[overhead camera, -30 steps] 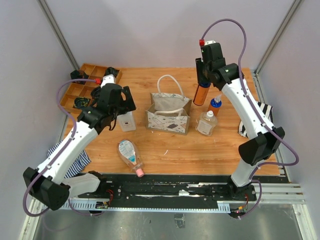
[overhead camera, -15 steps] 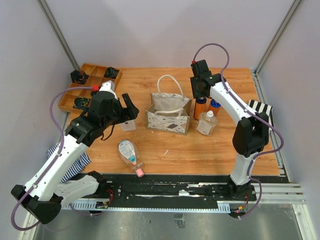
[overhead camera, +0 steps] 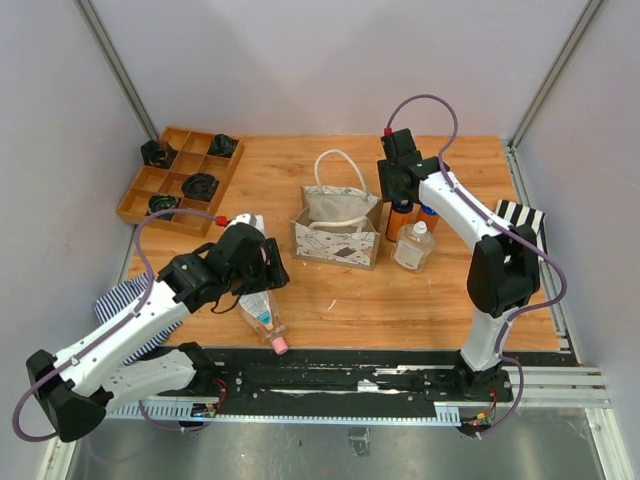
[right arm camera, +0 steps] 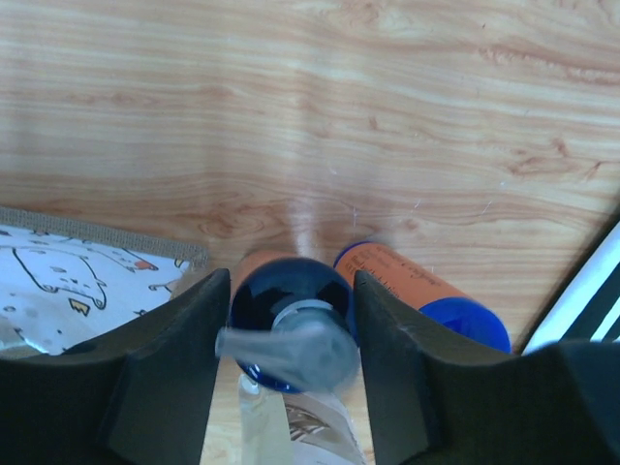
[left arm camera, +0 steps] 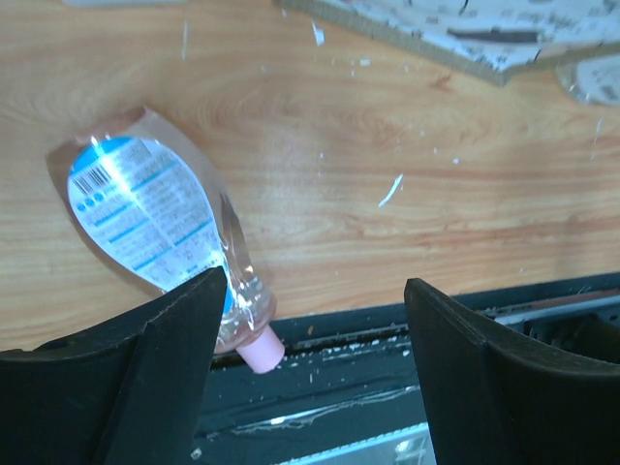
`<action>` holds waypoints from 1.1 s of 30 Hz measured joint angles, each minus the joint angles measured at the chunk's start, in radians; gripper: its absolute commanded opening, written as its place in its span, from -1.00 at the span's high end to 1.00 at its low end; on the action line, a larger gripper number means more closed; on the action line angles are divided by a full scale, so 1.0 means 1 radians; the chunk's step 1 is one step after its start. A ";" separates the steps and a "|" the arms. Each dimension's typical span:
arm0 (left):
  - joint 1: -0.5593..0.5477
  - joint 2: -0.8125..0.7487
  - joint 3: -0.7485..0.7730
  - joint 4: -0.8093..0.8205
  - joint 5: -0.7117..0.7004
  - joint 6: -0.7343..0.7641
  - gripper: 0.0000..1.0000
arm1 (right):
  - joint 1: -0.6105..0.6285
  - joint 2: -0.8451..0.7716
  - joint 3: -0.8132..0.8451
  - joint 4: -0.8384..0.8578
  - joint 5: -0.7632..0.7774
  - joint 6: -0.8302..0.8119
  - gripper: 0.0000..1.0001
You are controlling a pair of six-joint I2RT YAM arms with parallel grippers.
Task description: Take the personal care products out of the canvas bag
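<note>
Left gripper [left arm camera: 315,291] is open, jaws wide, nothing between them. It hangs low over the near-left part of the table [overhead camera: 350,295], right above the pink-cap bottle [left arm camera: 145,213]. That bottle is clear with a blue label and lies flat on its side, cap toward the near edge, near-left of the canvas bag [overhead camera: 335,238] and clear of it.

Right gripper [right arm camera: 291,281] is opening around the orange pump bottle [overhead camera: 401,215], fingers [right arm camera: 184,349] on both sides of its blue pump top. The bottle stands upright on the table just right of the bag.

A second orange bottle [right arm camera: 407,286] with a blue cap sits just right of the first one. The clear white-cap bottle [overhead camera: 413,246] stands just near of those two, also outside the bag.

The bag stands upright mid-table, mouth open, one rope handle up at the far side; can't tell what is inside.

Wooden tray [overhead camera: 150,185] with black objects sits far left. One striped cloth [overhead camera: 520,215] is at the right edge, another striped cloth [overhead camera: 125,300] is under the left arm.
</note>
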 measured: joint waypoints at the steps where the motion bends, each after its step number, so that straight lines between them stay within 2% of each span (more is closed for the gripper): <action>1: -0.026 0.000 -0.008 -0.010 -0.005 -0.016 -0.55 | 0.004 -0.005 -0.010 -0.001 0.000 0.002 -0.20; 9: -0.153 -0.006 -0.044 -0.056 -0.024 -0.129 -0.53 | 0.026 -0.100 -0.071 -0.013 0.008 0.008 -0.61; 20: -0.365 0.101 -0.037 -0.198 -0.087 -0.304 -0.52 | 0.098 -0.414 -0.076 -0.008 0.047 -0.019 -0.70; 23: -0.397 0.087 -0.043 -0.225 -0.084 -0.380 -0.47 | 0.101 -0.523 -0.109 -0.001 0.048 -0.023 -0.76; 27: -0.415 0.057 -0.077 -0.258 -0.069 -0.475 -0.27 | 0.103 -0.659 -0.168 0.017 0.050 -0.030 -0.81; 33: -0.489 0.064 -0.195 -0.189 0.001 -0.612 -0.20 | 0.103 -0.750 -0.186 0.022 0.048 -0.041 -0.82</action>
